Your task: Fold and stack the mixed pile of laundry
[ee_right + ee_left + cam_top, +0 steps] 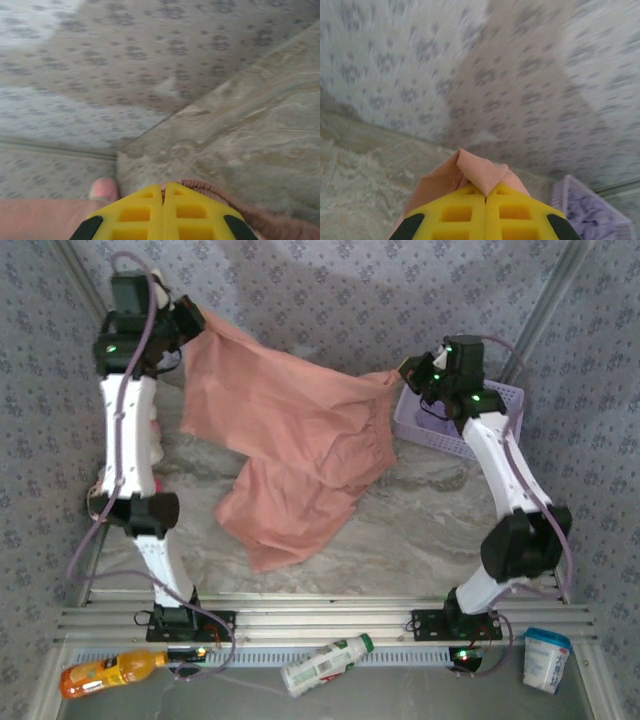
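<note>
Two pinch points are all that's holding these salmon-pink shorts (290,440) up in the air, so here's my worry. Both grips look like they've only got a thin bit of fabric, a folded corner on one side and the elastic waistband on the other. If the arms pull further apart, one edge could slip out and the whole thing flops in a heap. The lower leg looks to be resting on the marble-look tabletop (430,530), so laying it down from here could bunch or twist it instead of spreading it flat. It also hangs right by the lavender mesh basket (500,398), which might snag it. The left claw (192,312) is fully closed on the corner, up near the back wall. The right claw (405,370) is clamped tight on the gathered waistband, just beside the basket.
</note>
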